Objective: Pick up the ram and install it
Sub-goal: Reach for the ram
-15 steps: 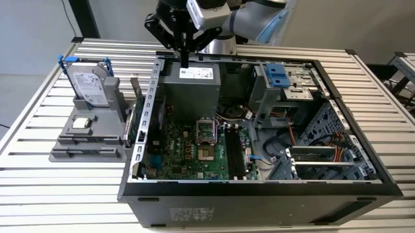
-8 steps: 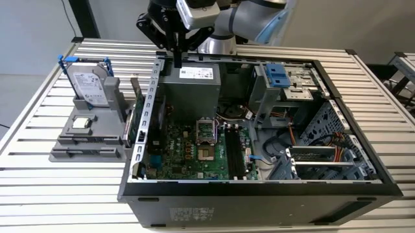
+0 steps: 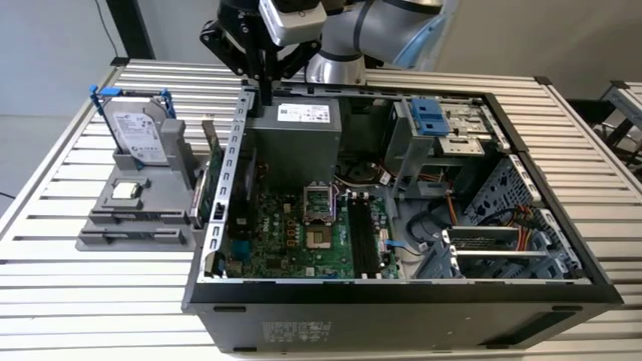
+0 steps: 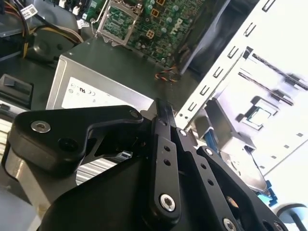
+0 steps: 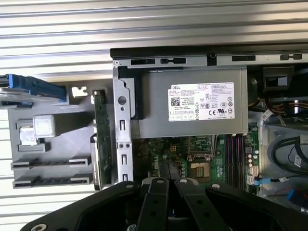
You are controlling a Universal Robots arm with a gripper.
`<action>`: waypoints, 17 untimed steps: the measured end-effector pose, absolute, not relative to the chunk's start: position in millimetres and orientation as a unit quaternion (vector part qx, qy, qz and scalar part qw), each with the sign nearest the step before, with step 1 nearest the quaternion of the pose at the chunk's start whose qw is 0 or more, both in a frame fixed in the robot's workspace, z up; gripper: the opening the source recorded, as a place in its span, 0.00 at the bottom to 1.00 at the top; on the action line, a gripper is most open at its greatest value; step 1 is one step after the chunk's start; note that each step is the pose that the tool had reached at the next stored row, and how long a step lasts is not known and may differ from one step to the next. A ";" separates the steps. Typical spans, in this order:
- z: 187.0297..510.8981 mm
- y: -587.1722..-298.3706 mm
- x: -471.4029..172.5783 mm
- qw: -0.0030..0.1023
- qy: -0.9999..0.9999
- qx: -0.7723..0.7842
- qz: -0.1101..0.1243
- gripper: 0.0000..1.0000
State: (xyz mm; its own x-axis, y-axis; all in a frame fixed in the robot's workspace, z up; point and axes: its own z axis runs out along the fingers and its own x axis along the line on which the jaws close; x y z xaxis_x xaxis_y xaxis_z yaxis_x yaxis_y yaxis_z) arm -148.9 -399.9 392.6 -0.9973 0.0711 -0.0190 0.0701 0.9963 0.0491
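The ram [image 3: 213,174] sits in the long low slots at the front of the grey holder [image 3: 150,207], outside the open computer case's wall. In the first wrist view the ram [image 5: 100,125] lies crosswise to that wall. My gripper [image 3: 264,92] hangs above the case's back corner, over the wall and the power supply, higher than the ram and behind it. Its black fingers [image 5: 161,192] meet at the tips in both wrist views, with nothing between them. The gripper [image 4: 161,104] points down at the power supply's edge.
The grey power supply [image 3: 291,147] fills the case's back corner. Long black memory slots [image 3: 363,237] lie on the green motherboard [image 3: 286,241]. A silver hard drive in a blue frame [image 3: 135,135] and a small square chip [image 3: 125,189] sit on the holder. The slatted table [image 3: 90,301] surrounds everything.
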 end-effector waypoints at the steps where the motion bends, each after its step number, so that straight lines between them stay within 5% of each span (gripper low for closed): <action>1: 392.6 -399.9 -150.0 0.010 0.999 0.035 0.024 0.00; 17: 392.6 -401.2 -171.6 0.010 0.999 0.035 0.024 0.00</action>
